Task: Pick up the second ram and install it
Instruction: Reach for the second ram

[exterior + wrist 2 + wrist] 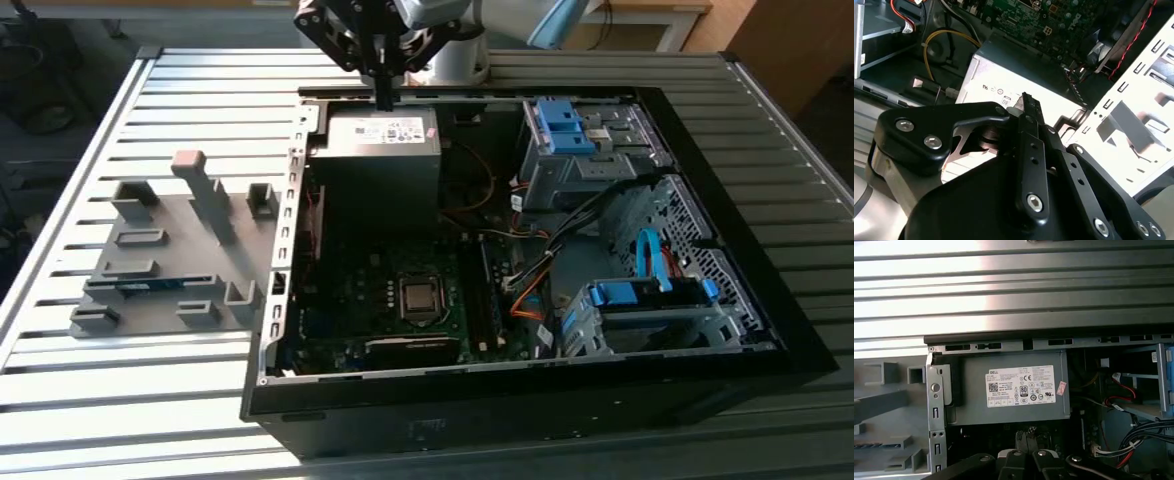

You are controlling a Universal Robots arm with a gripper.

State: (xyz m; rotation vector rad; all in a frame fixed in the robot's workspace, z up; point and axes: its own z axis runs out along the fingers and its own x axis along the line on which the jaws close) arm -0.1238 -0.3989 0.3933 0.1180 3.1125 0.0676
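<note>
Tool (384,98) of mine, closed and empty, above grey metal power-supply box (380,150) inside open black computer case (534,385), slim blue-green second ram (144,285) in grey slotted plastic rack (214,210), at the exterior view's left.

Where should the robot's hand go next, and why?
Probably a sideways move toward the exterior view's left, over the gray rack. The end effector hangs shut and empty above the power supply, while the second ram lies in that rack, outside the computer case.
</note>
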